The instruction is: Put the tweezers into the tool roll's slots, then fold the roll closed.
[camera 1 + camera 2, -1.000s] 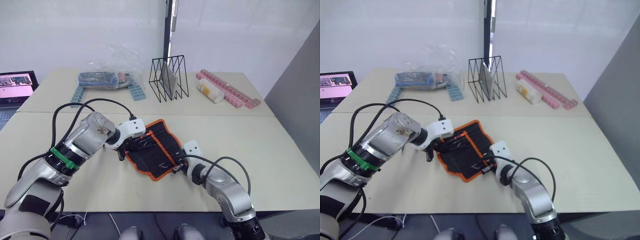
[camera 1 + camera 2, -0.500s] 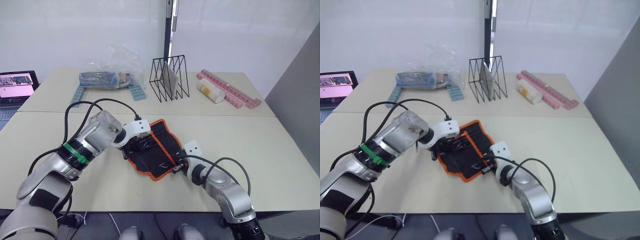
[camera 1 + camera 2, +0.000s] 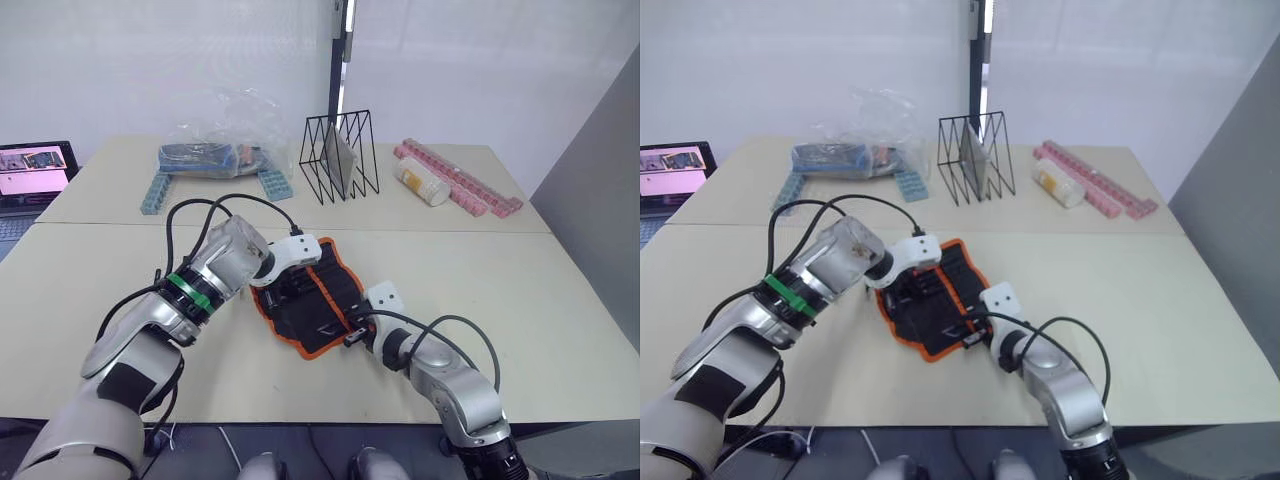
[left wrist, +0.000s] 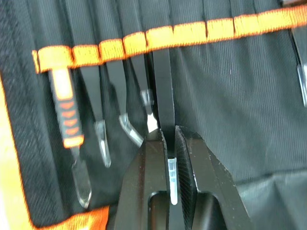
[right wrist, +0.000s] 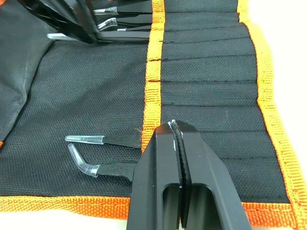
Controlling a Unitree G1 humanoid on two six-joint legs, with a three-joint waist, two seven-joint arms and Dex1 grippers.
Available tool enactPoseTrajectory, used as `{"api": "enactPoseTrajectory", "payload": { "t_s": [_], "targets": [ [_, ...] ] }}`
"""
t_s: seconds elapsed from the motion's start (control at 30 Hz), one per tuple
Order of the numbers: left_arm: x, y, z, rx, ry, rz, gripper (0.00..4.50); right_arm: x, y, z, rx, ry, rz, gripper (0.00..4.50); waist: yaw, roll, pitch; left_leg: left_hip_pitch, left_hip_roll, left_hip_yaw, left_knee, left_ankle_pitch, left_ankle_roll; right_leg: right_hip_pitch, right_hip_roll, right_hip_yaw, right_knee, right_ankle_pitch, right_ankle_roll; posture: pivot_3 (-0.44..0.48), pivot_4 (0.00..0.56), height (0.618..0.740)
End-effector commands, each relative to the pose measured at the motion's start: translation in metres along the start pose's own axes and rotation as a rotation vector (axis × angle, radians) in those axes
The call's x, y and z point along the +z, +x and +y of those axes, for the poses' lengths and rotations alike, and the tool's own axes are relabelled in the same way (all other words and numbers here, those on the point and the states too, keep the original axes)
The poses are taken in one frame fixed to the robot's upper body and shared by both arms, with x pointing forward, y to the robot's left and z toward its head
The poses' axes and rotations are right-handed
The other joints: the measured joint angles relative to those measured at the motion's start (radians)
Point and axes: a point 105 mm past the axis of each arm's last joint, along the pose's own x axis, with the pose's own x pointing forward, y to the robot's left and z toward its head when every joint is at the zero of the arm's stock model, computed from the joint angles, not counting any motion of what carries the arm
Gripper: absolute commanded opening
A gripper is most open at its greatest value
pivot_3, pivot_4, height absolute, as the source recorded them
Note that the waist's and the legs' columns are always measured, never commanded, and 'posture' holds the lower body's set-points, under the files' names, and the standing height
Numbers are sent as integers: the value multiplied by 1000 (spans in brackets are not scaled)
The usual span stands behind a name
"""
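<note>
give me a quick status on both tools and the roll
Left tool shut on a tweezer, seating it in a slot. Right tool shut, pinning the tool roll at its orange stripe. Roll open, nothing blocking.

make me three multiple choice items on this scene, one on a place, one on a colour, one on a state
1. Where does the black wire rack stand?
A. behind the black fabric tool roll
B. on the roll
C. on the floor

2. What colour is the roll's edging?
A. blue
B. orange
C. white

3. What is the left gripper doing?
A. hanging open, empty
B. gripping the pink bars
C. shut on a slim black tweezer

Answers:
1 A, the rack is farther back on the table.
2 B, orange trim rings it.
3 C, its fingers clamp the tweezer's end.
</note>
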Motion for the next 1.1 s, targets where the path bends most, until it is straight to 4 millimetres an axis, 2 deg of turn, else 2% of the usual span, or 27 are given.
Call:
{"api": "enactPoseTrajectory", "payload": {
  "t_s": [0.03,0.43,0.7,0.8,0.9,1.03,1.07,1.1],
  "targets": [
    [10,-4,10,62,28,-36,0,-18,1,12,43,20,77,17,1,0,0,0,0,0,0,0,0,0,0,0,0,0,0,0,150,737],
    [13,21,21,122,77,-98,0,-20,-1,13,46,20,83,17,7,0,0,0,0,-1,6,-1,1,3,0,0,1,0,1,0,150,737],
    [11,23,21,120,73,-112,0,-21,-3,11,37,22,89,17,6,0,0,0,0,-2,10,-1,2,5,0,0,2,0,1,0,150,737],
    [11,20,25,136,60,-122,1190,-21,-2,10,33,22,90,0,6,0,0,-1,0,-2,10,-1,2,5,0,0,2,-1,1,0,150,737],
    [11,15,28,147,60,-133,2131,-21,-2,9,28,21,92,0,5,0,0,-1,0,-2,10,-1,2,4,0,0,3,-1,1,0,150,737],
    [14,-4,30,144,47,-180,3418,-22,-2,6,16,16,98,0,0,0,0,-1,0,-2,10,-1,2,4,1,0,3,-1,1,0,150,737],
    [15,-10,30,139,37,-197,3693,-22,-1,5,12,14,102,0,-1,0,0,-2,0,-2,10,-1,2,3,1,0,3,-1,1,0,150,737],
    [15,-15,29,135,31,-208,3693,-22,-1,5,10,13,104,0,-3,0,0,-2,1,-2,10,-1,2,3,1,1,3,-1,1,0,150,737]
  ]
}}
